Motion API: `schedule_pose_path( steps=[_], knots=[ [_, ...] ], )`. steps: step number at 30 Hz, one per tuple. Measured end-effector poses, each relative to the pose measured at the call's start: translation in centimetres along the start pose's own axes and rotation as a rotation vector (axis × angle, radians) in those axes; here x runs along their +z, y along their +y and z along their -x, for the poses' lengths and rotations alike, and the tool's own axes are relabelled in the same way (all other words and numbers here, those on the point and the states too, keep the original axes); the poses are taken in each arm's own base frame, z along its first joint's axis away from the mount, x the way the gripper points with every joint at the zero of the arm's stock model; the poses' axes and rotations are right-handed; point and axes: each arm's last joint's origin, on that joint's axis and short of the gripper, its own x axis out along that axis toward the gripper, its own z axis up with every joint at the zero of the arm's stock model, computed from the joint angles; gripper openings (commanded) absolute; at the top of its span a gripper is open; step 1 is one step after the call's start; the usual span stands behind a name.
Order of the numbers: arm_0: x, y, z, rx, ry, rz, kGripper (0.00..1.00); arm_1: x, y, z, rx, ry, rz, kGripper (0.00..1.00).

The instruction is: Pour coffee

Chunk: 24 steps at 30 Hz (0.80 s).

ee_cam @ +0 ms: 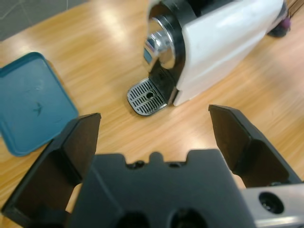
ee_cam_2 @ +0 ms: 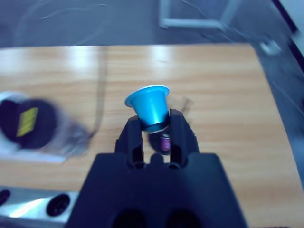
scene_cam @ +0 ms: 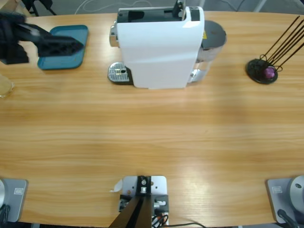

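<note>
- Black jaws of the left gripper (ee_cam: 154,116) are standing wide apart, holding nothing, and are passing over the teal tray (scene_cam: 64,47) at the table's far left corner. In my judgement the gripper is moving clear of the machine.
- The right gripper (ee_cam_2: 154,122) is clamping a blue capsule (ee_cam_2: 151,107) by its narrow end with the rim pointing away, probably to carry it to the machine. It is not showing in the high view.
- The white coffee machine (scene_cam: 159,45) is sitting mid-table with its steel drip grate (ee_cam: 147,96) bare; no cup is standing under the spout.
- The coffee itself is not showing plainly. A clear tumbler (scene_cam: 4,85) is peeking in at the left edge of the high view, near the tray; I cannot tell whether it is holding liquid.
- A wire capsule stand (scene_cam: 261,71) is sitting far right, well apart from the machine, and is keeping a purple capsule (scene_cam: 270,72) on its base.
- Counting: two grippers, one machine, one tray, one tumbler, one stand, one blue capsule and one purple capsule.
- Pouring is looking some way off.
</note>
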Motion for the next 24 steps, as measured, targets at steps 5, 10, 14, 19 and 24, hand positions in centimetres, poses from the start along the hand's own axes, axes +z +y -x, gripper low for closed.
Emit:
schedule_pose_path(
  steps=[5, 10, 14, 19, 24],
  knots=[
    [0.6, 2.0, 2.7, 0.038, -0.089, 0.054, 1.0, -0.4, 2.9, 2.7, 0.339, -0.054, 0.263, 0.0],
    [0.5, 2.5, 4.2, 0.037, -0.122, 0.065, 1.0, 2.0, 7.6, 4.1, 0.604, -0.114, 0.406, 0.0],
    [0.0, 2.8, 5.0, 0.046, -0.106, 0.028, 1.0, 4.6, 12.5, 3.5, 0.776, -0.158, 0.557, 0.0],
    [-0.5, 3.1, 6.0, 0.049, -0.101, 0.018, 1.0, 6.8, 17.8, 0.9, 0.873, -0.164, 0.659, 0.0],
    [-0.6, 3.1, 6.1, 0.049, -0.101, 0.018, 1.0, 7.8, 22.6, -3.1, 0.905, -0.141, 0.708, 0.0]
  ],
)
